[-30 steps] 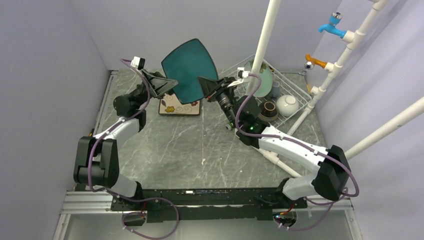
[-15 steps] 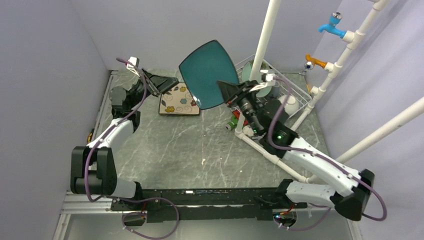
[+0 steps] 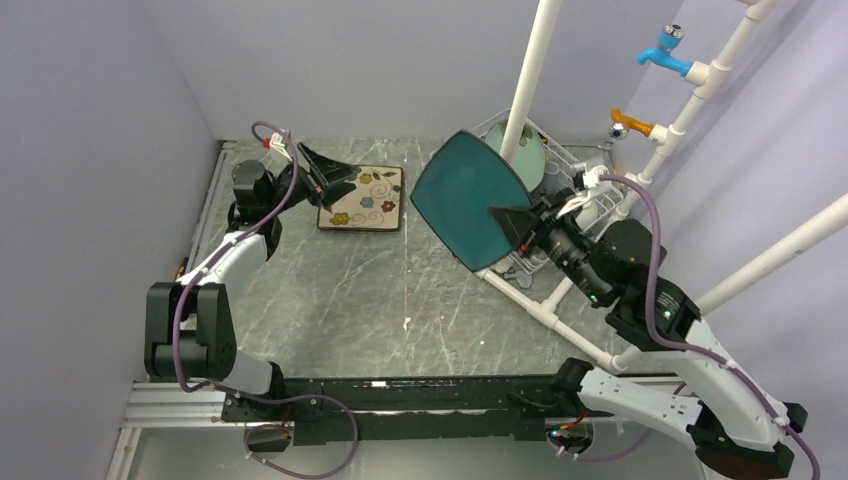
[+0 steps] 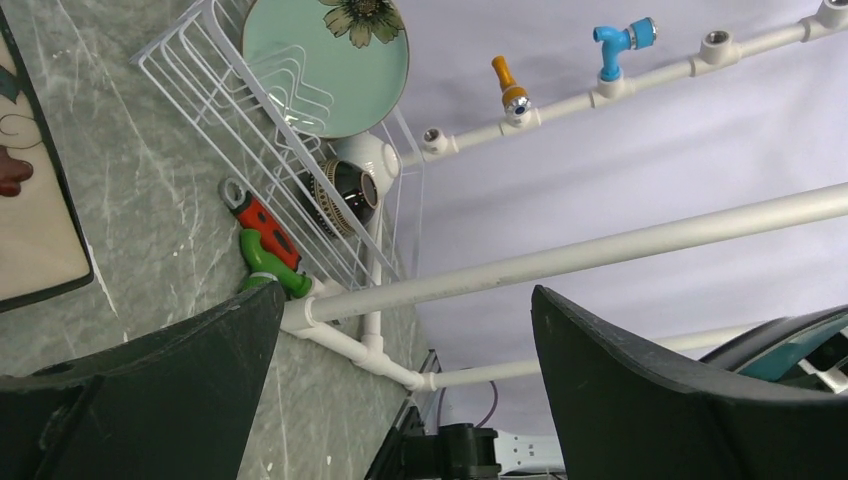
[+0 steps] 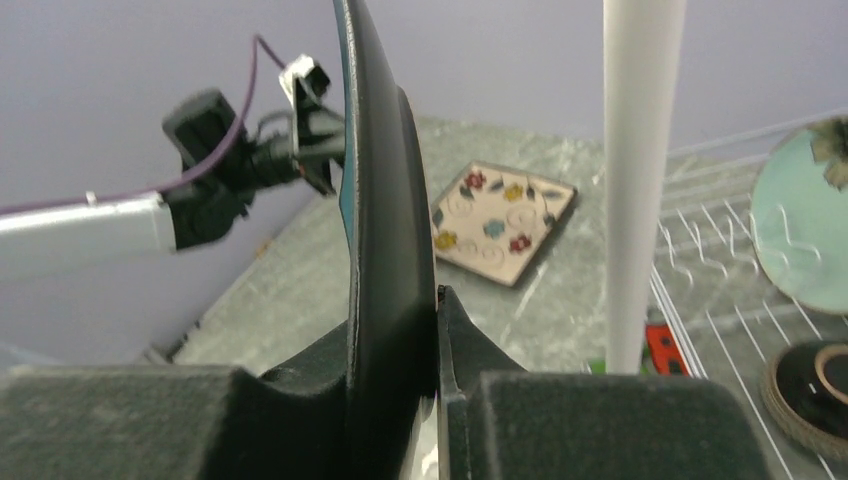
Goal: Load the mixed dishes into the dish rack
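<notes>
My right gripper (image 3: 512, 222) is shut on the edge of the teal square plate (image 3: 470, 210), which it holds up on edge just left of the dish rack (image 3: 590, 175). The right wrist view shows the plate (image 5: 385, 200) edge-on, pinched between the jaws (image 5: 395, 310). A mint-green round plate (image 4: 325, 65) stands upright in the rack (image 4: 230, 110), with a brown glazed bowl (image 4: 340, 195) and a white bowl (image 4: 365, 155) beside it. The cream square plate with flowers (image 3: 362, 198) lies flat at the back. My left gripper (image 3: 335, 172) hovers at its left edge, open and holding nothing.
A white pipe frame (image 3: 530, 80) rises in front of the rack, and its floor pipe (image 3: 545, 310) runs along the rack's near side. Blue (image 3: 662, 50) and orange (image 3: 630, 125) taps sit on the right pipes. Small red (image 4: 262, 222) and green (image 4: 270, 265) items lie by the rack.
My right arm has carried the teal plate rightward toward the rack. My left gripper has come down and stayed open.
</notes>
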